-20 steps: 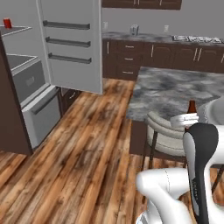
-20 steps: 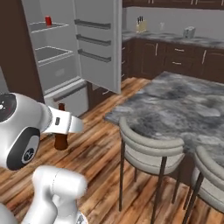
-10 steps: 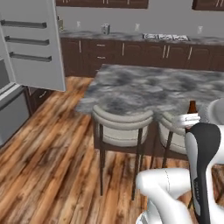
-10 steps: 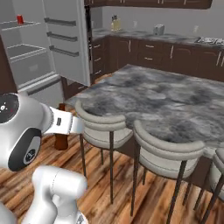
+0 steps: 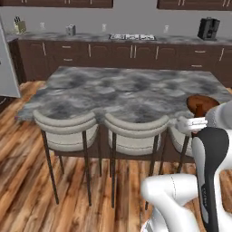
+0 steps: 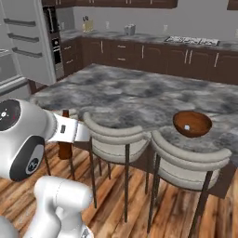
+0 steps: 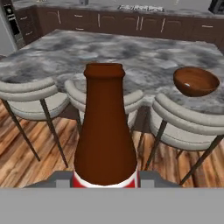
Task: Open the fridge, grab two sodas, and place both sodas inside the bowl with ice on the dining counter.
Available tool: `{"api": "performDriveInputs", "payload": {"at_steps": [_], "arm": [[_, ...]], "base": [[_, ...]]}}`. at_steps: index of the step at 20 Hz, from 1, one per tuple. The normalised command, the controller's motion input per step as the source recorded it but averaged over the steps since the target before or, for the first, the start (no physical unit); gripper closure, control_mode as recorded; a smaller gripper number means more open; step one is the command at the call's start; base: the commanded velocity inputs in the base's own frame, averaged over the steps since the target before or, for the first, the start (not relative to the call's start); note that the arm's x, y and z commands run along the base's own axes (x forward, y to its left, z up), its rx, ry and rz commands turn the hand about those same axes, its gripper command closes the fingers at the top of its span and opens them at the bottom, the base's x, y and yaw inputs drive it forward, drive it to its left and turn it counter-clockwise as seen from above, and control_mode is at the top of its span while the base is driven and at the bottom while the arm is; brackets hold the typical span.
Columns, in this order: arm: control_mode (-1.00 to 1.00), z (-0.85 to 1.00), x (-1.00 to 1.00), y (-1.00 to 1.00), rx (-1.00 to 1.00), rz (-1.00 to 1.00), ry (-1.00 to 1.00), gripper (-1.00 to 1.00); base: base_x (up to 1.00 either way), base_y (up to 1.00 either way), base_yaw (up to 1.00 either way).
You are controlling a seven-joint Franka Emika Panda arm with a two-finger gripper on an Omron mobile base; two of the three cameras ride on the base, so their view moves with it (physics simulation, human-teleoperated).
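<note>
I see a dark brown bottle (image 7: 105, 131) with a red label, a reddish-brown wooden bowl (image 6: 192, 123), grey-and-black marbled counter (image 5: 127, 90), cream stools (image 5: 65, 131), brown plank floor (image 5: 27, 181)

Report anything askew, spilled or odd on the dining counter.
Nothing stands out. The bowl sits upright near the stool-side edge of the dining counter, with the ice inside it; no spill shows.
</note>
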Motion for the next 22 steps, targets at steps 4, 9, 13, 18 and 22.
{"api": "performDriveInputs", "payload": {"at_steps": [4, 9, 13, 18, 22], "arm": [[1.0, 0.0, 0.0, 0.0, 0.0, 0.0, 0.0, 1.0], [1.0, 0.0, 0.0, 0.0, 0.0, 0.0, 0.0, 1.0], [1.0, 0.0, 0.0, 0.0, 0.0, 0.0, 0.0, 1.0], [1.0, 0.0, 0.0, 0.0, 0.0, 0.0, 0.0, 1.0], [1.0, 0.0, 0.0, 0.0, 0.0, 0.0, 0.0, 1.0]], "base": [[0.0, -0.98, -0.33], [0.15, -0.85, -0.34], [0.69, -0.37, -0.31], [0.98, 0.0, -0.14], [0.89, 0.0, -0.02]]}}
